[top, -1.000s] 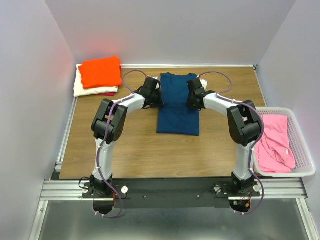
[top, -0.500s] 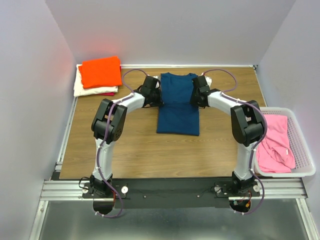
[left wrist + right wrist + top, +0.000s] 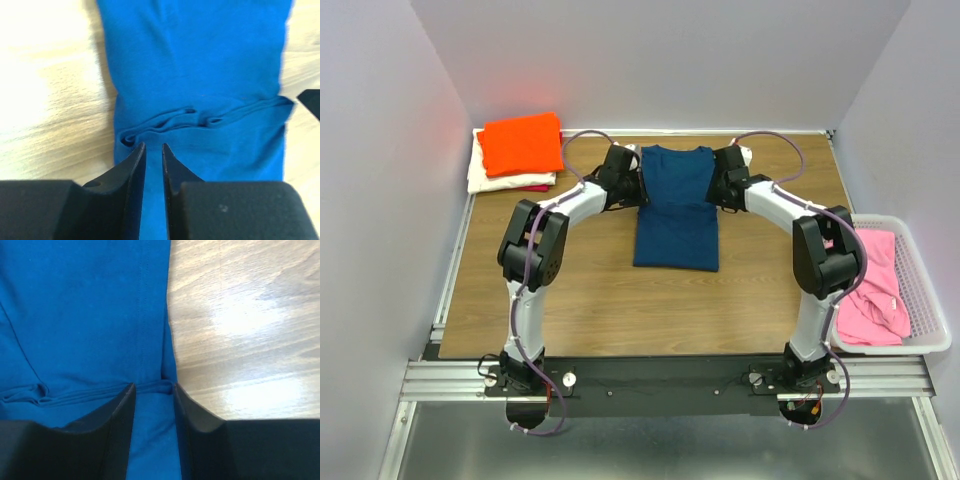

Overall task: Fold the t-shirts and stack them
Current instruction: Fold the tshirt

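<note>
The navy t-shirt (image 3: 676, 205) lies lengthwise at the middle of the table (image 3: 590, 300). The left gripper (image 3: 153, 146) rests at its left edge with its fingers barely parted. The right gripper (image 3: 154, 385) is at the right edge with a wider gap. Neither grips cloth. An orange t-shirt (image 3: 522, 142) tops the far-left stack, and a pink t-shirt (image 3: 875, 280) fills the basket (image 3: 923, 300).

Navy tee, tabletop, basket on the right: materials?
Navy t-shirt: soft matte knit, likely cotton; it creases into ridges. Tabletop: wood-grain surface, slightly glossy, glare patches; maybe laminate. Basket: white perforated plastic, by its look.
</note>
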